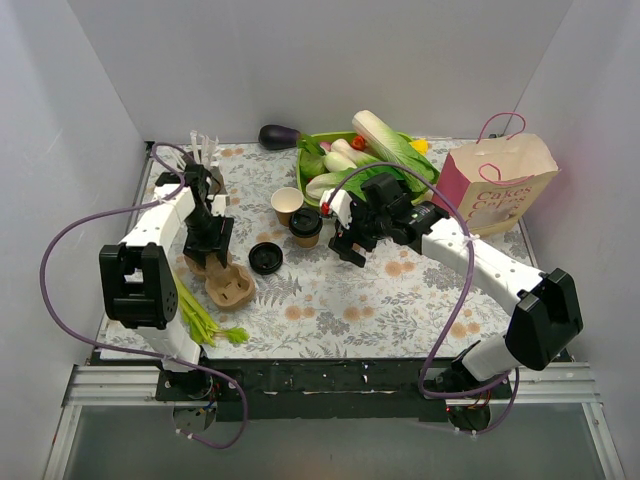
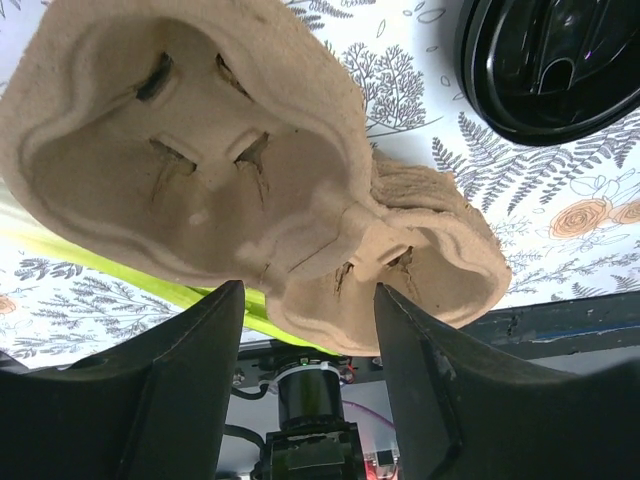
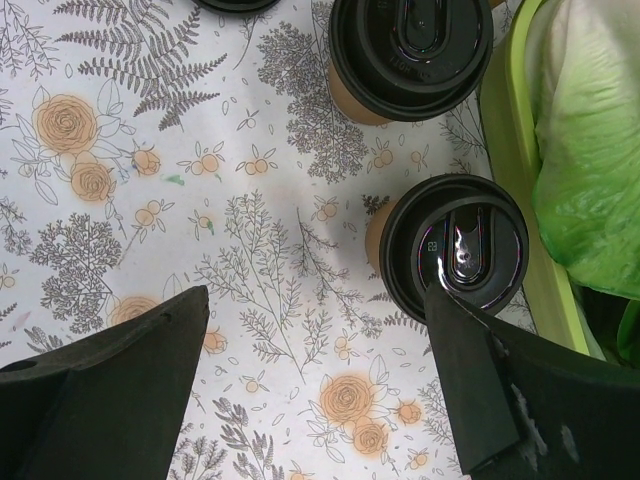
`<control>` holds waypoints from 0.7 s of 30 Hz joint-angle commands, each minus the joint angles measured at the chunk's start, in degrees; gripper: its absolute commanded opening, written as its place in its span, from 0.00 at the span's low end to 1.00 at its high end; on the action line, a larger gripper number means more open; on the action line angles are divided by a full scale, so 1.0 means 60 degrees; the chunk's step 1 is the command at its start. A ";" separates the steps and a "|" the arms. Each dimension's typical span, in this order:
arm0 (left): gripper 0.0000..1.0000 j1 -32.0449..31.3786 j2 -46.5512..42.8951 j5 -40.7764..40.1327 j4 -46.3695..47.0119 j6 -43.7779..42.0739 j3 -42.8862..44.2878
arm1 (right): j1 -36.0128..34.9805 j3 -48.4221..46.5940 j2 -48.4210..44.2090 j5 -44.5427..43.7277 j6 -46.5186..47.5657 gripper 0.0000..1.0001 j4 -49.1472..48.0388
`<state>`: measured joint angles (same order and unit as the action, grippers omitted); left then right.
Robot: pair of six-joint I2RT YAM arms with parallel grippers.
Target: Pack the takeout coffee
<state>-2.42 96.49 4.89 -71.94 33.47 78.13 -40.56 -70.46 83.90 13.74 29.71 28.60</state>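
Observation:
A lidded tan coffee cup stands mid-table, with an open cup without a lid just left of it and a loose black lid nearer me. The right wrist view shows two lidded cups, one farther off and one by my right fingertip. My right gripper is open and empty above the cloth. My left gripper is open, its jaws on either side of the end of the brown pulp tray. The loose lid lies beside the tray.
A green tray of vegetables stands at the back, with an eggplant to its left. A paper bag stands at the right. White sticks are at the back left. Green stalks lie beside the pulp tray.

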 commanded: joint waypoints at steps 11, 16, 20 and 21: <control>0.53 0.0051 0.0559 0.0153 -0.0124 0.0075 0.0368 | 0.0021 -0.0416 0.0094 0.0230 -0.0089 0.95 -0.0182; 0.53 0.0051 0.0691 0.0138 -0.0168 0.0032 0.0149 | 0.0021 -0.0357 0.0109 0.0274 -0.0089 0.95 -0.0269; 0.52 0.0051 0.0866 0.0255 -0.0168 -0.0013 0.0191 | 0.0021 -0.0386 0.0167 0.0303 -0.0089 0.95 -0.0270; 0.52 0.0051 0.0881 0.0284 -0.0168 -0.0013 0.0235 | 0.0021 -0.0386 0.0196 0.0303 -0.0089 0.95 -0.0270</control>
<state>-2.42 101.36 5.56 -72.44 33.85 79.22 -40.56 -70.52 84.60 14.33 29.71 28.56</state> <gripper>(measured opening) 0.521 0.951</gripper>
